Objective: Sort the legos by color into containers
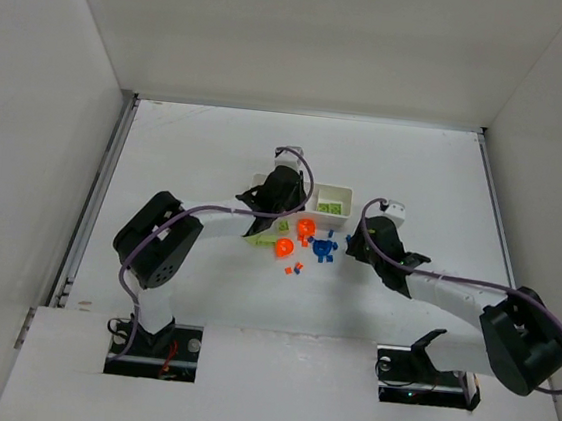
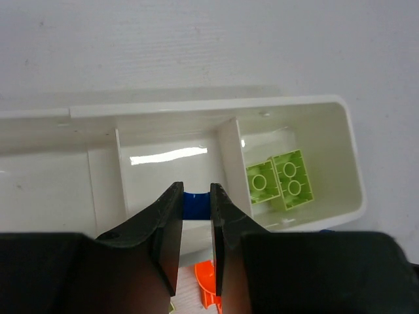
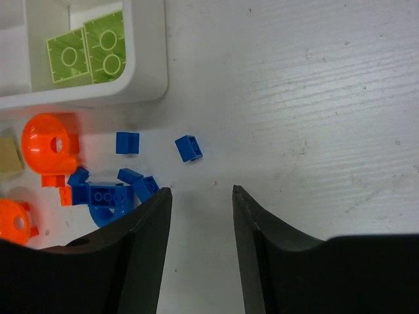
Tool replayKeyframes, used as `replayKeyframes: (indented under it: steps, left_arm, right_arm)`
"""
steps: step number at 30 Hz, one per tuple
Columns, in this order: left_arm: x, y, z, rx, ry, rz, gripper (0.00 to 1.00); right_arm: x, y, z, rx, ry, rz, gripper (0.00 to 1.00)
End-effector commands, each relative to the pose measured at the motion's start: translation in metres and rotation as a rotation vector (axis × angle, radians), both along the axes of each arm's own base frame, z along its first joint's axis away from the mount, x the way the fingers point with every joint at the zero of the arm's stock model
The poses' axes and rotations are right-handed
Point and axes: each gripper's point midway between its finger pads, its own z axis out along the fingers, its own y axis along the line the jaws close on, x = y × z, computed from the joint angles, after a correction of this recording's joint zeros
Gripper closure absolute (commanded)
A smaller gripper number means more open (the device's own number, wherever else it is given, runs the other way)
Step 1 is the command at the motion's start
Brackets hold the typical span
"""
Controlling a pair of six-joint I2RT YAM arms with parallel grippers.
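My left gripper is shut on a small blue lego and hangs over the middle compartment of the white tray. Two light-green bricks lie in the tray's right compartment. Part of an orange piece shows under the left fingers. My right gripper is open above bare table, nothing between its fingers. Just ahead of it lie loose blue bits and a blue cluster. Orange discs sit left of the blue ones. From above, the left gripper is at the tray.
Small orange bits lie on the table in front of the tray. A light-green piece pokes out beneath the left arm. A tan piece lies at the left edge of the right wrist view. White walls enclose the table.
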Motion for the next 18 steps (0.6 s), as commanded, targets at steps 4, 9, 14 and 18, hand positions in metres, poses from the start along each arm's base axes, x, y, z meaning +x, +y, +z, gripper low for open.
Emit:
replayKeyframes:
  steps: [4, 9, 14, 18]
  left_arm:
    - [0.024, -0.007, 0.011, 0.003, -0.042, 0.026, 0.77]
    - [0.03, -0.006, 0.019, 0.013, -0.071, 0.035, 0.6]
    - [0.012, -0.003, 0.047, -0.018, -0.111, 0.018, 0.58]
    - [-0.027, 0.003, 0.05, -0.026, -0.112, -0.002, 0.63]
  right_arm:
    - [0.027, 0.025, 0.022, 0.021, -0.085, 0.056, 0.52]
    - [0.033, 0.028, 0.014, -0.005, -0.067, 0.062, 0.52]
    - [0.043, 0.028, 0.007, -0.028, -0.055, 0.06, 0.56]
    - [0.048, 0.029, 0.0, -0.048, -0.037, 0.054, 0.64]
